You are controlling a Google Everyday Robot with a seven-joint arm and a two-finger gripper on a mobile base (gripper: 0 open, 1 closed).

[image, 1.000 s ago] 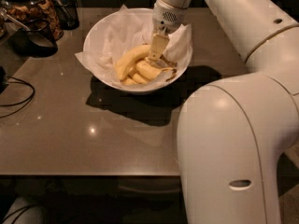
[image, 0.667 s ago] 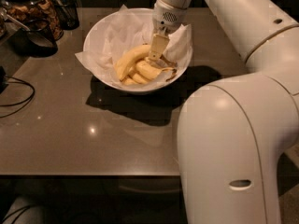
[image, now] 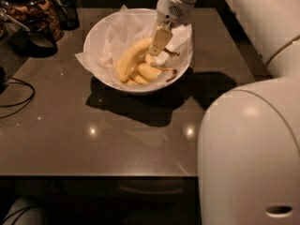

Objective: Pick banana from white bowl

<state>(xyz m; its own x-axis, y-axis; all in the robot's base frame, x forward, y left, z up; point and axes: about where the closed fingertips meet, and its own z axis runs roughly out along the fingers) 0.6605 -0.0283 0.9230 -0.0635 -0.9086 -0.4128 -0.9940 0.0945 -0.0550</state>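
Note:
The white bowl, lined with crumpled white paper, stands on the brown table at the back centre. The long pale-yellow banana lies in it, curving from the lower left up to the right, with shorter bananas beside it. My gripper reaches down into the bowl from the upper right. Its tip is at the banana's upper end, gripping and lifting it. The part of the banana under the gripper is hidden.
Dark glass jars and a black scoop-like object stand at the back left. A black cable lies at the left edge. My white arm and body fill the right side. The table's front edge runs across the bottom.

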